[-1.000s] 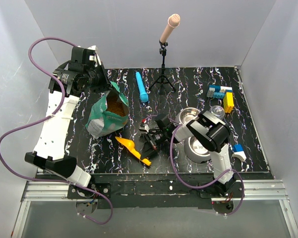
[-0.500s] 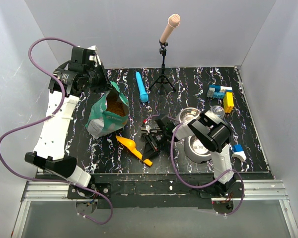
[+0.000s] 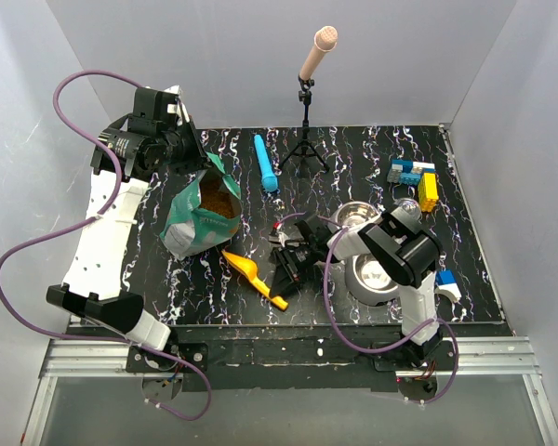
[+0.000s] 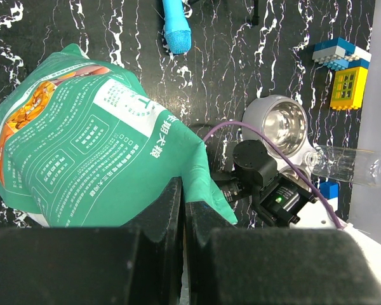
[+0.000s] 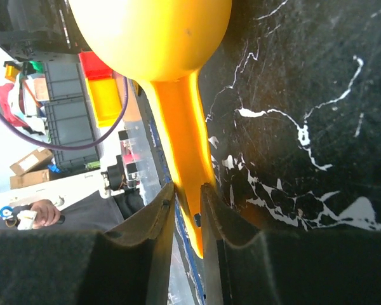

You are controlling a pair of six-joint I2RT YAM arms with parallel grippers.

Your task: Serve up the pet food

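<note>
Table (image 3: 353,158), black marbled: carries all the items. Food bag (image 3: 200,216), green, left of centre in the top view: mouth open, kibble showing. Your left gripper (image 4: 183,210) has its jaws pressed onto the bag's upper edge, probably to hold the mouth up for scooping. Steel bowl (image 3: 370,279), lower right: the likely serving target. Scoop (image 3: 258,282), yellow, between bag and bowl: your right gripper (image 5: 185,197) is opening around its handle, cup end toward the bag.

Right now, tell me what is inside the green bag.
Orange-brown kibble shows at the open top of the green bag; its walls hide how deep that goes. The left gripper pinches the rim; the right gripper is opening around the yellow scoop's handle.
</note>
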